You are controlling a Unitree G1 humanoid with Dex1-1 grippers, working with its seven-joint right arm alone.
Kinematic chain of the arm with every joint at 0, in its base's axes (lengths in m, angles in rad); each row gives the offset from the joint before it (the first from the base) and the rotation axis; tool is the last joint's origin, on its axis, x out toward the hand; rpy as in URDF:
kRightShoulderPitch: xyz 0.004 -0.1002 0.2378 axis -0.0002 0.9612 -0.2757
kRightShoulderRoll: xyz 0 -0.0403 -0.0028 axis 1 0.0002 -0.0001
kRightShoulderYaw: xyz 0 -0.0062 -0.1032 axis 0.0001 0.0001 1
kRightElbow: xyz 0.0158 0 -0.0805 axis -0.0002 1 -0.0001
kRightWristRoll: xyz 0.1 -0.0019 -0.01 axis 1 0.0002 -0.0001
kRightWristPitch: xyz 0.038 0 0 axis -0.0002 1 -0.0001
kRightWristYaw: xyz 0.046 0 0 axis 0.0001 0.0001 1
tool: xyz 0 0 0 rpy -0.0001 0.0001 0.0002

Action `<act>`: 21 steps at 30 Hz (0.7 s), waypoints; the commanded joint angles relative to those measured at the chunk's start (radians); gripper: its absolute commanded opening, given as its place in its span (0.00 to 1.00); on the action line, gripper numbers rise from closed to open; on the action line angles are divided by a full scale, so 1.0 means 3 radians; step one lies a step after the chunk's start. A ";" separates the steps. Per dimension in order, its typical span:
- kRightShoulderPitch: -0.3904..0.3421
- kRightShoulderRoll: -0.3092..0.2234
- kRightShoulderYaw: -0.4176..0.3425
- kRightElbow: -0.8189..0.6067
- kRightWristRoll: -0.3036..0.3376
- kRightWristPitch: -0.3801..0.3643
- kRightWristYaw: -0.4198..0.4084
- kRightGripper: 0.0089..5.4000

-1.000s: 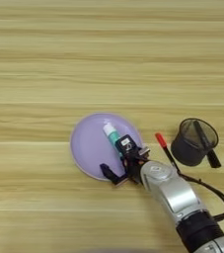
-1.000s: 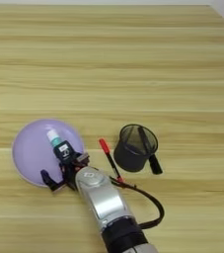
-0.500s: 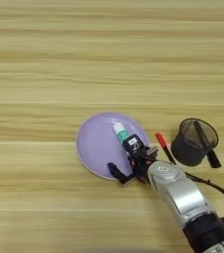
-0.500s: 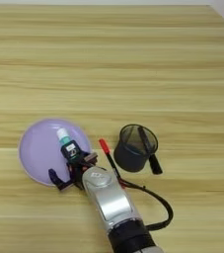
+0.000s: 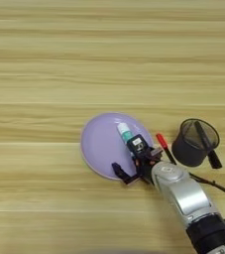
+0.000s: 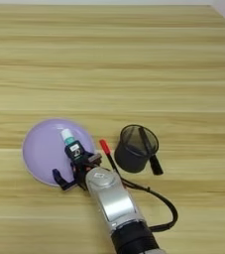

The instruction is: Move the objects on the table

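Since a second ago the plate sits further right in both views, while cup and pen stay put, so we read that as the plate shifting; against the plate, the tool has barely changed place.

In the left eye view, we see the tool (image 5: 132, 162) over the near right part of the lilac plate (image 5: 98, 144), its two black fingers spread wide apart: one fingertip lies by the teal end of the glue stick (image 5: 124, 132), the other near the plate's near rim. Whether the upper finger touches the stick we cannot tell. The glue stick lies on the plate, its white end pointing away from the robot. No writing on its label can be read.

In the right eye view, the pen (image 6: 107, 152) lies on the tabletop (image 6: 134, 59) between the plate and the black mesh cup (image 6: 134, 154), its red end towards the far side. A dark, slim thing leans inside the cup, its lower end poking out.
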 commanded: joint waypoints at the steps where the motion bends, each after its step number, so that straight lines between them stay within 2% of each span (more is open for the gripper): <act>1: -0.0086 -0.0013 -0.0090 -0.0086 0.0005 -0.0038 -0.0082 0.99; 9: -0.0140 0.0096 -0.0121 -0.0101 -0.0002 -0.0358 -0.0207 0.99; 21: -0.0191 0.0159 -0.0140 -0.0074 0.0001 -0.0661 -0.0320 0.99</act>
